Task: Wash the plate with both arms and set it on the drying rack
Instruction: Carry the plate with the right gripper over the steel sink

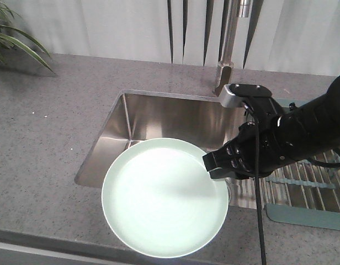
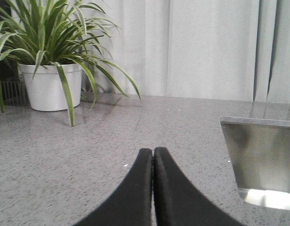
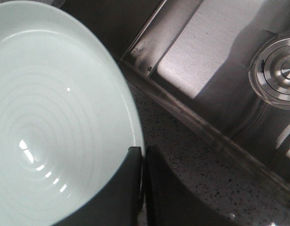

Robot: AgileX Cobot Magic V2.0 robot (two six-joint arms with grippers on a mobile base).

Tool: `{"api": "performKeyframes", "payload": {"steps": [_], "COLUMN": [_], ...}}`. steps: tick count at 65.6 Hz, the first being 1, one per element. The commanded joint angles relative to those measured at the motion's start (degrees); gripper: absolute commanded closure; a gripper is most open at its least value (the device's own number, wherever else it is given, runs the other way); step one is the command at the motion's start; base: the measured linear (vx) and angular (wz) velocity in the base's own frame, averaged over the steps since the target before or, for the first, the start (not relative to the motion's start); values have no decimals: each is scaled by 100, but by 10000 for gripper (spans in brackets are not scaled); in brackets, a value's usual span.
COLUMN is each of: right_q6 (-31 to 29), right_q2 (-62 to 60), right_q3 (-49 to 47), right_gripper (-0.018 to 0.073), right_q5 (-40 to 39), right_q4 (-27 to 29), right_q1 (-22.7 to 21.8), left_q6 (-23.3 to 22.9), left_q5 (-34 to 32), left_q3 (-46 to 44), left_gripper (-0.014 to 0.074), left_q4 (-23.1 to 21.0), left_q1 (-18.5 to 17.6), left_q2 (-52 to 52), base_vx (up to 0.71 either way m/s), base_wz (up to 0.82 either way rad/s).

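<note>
The pale mint-green plate (image 1: 161, 196) is held tilted toward the front camera over the sink's front edge and the counter. My right gripper (image 1: 210, 167) is shut on its right rim. In the right wrist view the plate (image 3: 51, 122) fills the left half, and the right gripper (image 3: 142, 153) pinches its rim with one finger inside and one outside. My left gripper (image 2: 153, 153) is shut and empty, low over the grey counter, and does not show in the front view. The drying rack (image 1: 308, 190) lies right of the sink, partly hidden behind the right arm.
The steel sink basin (image 1: 159, 118) is set in the speckled grey counter (image 1: 43, 127), with its drain (image 3: 279, 73) below my right wrist. A tap (image 1: 228, 66) rises behind the sink. A potted plant (image 2: 51, 70) stands at the counter's far left.
</note>
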Motion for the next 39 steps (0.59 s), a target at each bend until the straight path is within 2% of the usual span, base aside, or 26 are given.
{"api": "performKeyframes", "payload": {"steps": [1, 39], "right_q6": [-40, -40], "right_q2": [-195, -195], "right_q3": [-151, -151], "right_gripper": [561, 561], "right_q5": [-167, -167], "right_q4": [181, 181], "right_q1": [-11, -11], "left_q6": [-28, -28], "left_q5": [-406, -406], "left_q3": [-169, -169], "left_gripper": [603, 603], "left_q4": [-56, -56], "left_q1": [7, 7], "left_q2": [-82, -82], "base_vx": [6, 6], "base_wz": [-13, -10]}}
